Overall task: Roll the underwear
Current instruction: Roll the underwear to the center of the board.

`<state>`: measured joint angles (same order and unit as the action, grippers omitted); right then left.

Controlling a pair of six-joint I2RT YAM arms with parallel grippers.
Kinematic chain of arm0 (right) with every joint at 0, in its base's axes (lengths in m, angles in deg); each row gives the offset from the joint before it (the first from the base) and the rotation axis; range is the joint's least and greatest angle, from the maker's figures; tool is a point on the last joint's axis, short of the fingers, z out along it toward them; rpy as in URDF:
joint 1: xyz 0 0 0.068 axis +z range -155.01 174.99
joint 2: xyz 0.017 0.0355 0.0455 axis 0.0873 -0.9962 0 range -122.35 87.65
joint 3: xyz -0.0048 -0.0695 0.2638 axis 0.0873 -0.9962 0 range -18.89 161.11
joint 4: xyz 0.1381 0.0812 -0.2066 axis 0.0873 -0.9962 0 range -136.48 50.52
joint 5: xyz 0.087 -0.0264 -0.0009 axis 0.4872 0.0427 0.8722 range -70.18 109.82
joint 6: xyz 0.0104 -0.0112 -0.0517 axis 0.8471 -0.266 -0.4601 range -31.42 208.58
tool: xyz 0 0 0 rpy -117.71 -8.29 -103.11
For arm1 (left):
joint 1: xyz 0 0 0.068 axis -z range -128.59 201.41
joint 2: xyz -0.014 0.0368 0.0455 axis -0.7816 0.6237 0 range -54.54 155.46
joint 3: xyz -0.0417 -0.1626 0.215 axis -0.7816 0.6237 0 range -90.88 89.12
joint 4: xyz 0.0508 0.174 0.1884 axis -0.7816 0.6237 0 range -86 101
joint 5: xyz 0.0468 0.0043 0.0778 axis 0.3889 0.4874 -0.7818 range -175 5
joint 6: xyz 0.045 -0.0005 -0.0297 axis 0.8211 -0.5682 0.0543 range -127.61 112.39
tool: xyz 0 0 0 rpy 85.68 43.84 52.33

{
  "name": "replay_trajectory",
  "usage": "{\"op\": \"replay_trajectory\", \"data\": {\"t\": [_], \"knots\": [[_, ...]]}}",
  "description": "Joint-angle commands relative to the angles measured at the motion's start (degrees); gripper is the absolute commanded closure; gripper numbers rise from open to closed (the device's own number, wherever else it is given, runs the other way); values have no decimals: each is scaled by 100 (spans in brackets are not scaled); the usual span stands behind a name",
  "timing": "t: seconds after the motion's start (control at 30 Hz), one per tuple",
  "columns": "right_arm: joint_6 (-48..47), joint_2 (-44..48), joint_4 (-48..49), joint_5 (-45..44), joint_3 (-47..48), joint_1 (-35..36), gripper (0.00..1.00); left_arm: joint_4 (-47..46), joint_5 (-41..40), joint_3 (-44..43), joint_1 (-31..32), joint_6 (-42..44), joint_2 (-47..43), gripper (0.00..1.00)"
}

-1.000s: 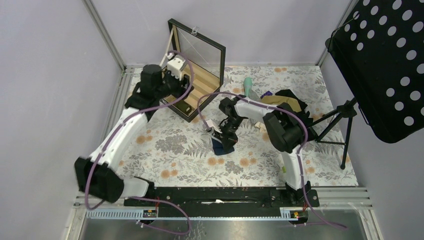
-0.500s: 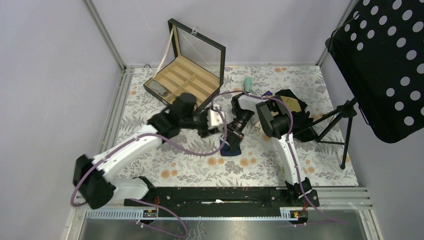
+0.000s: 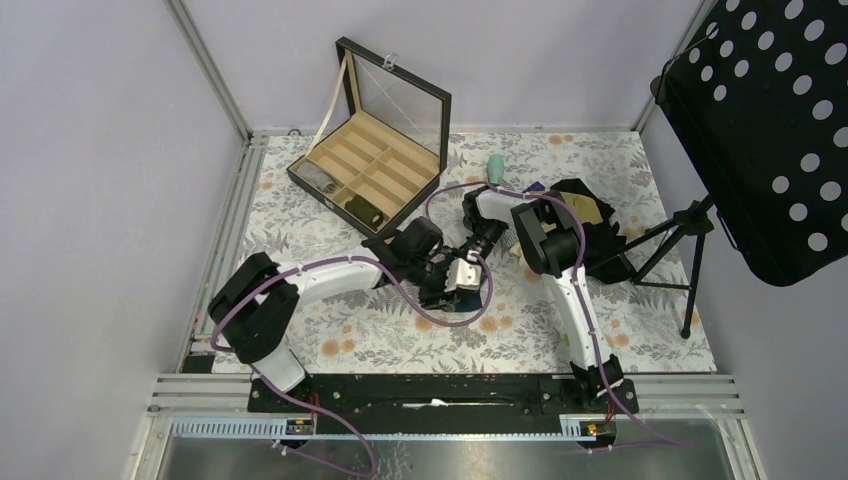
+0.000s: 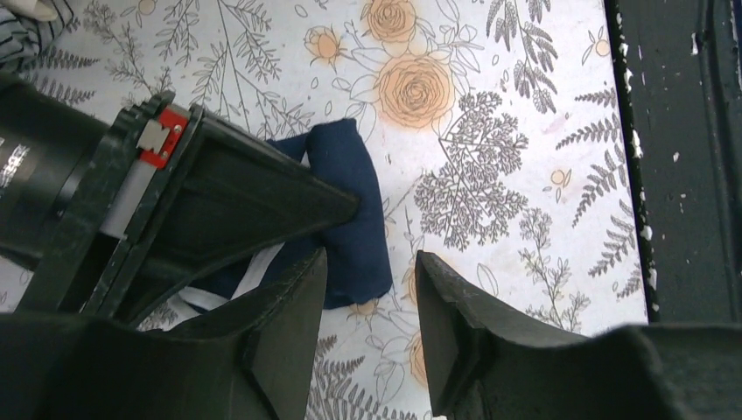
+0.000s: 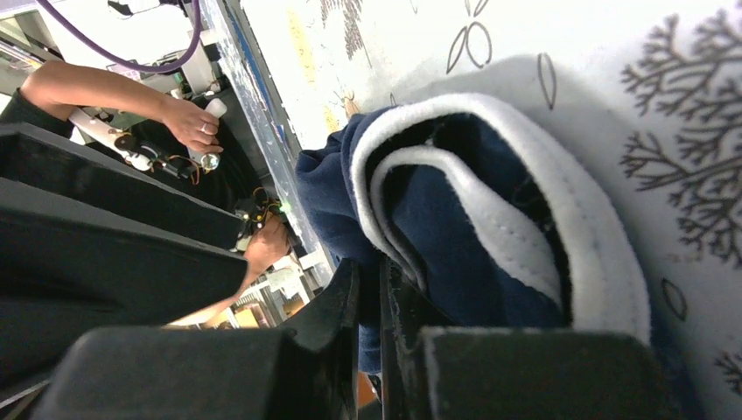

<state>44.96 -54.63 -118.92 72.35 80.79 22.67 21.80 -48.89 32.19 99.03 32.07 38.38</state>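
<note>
On the floral counter [image 4: 490,105], limp underwear [image 4: 354,219] is bunching, pinched tight by the right claw [image 5: 378,280], probably best gripped at its fold under the gaping left claw [image 4: 372,262].

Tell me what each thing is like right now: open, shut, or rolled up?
underwear: partly rolled, white band showing.
right pincer: shut on the underwear.
left pincer: open, close beside the underwear.
box: open, lid standing up.
</note>
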Motion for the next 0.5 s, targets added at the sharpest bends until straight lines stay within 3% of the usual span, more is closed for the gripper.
{"op": "replay_trajectory", "data": {"t": [0.0, 0.37, 0.47], "knots": [[-132, -160, 1238, -1105, -96, -62, 92, -1008, -118, 145, 136, -388, 174, 53], [-77, -207, 1228, -1119, -62, -61, 92, -1258, -649, 325, 398, -304, 723, 64], [-77, -205, 1227, -1119, -55, -62, 92, -1373, -710, 350, 431, -365, 764, 76]]}}
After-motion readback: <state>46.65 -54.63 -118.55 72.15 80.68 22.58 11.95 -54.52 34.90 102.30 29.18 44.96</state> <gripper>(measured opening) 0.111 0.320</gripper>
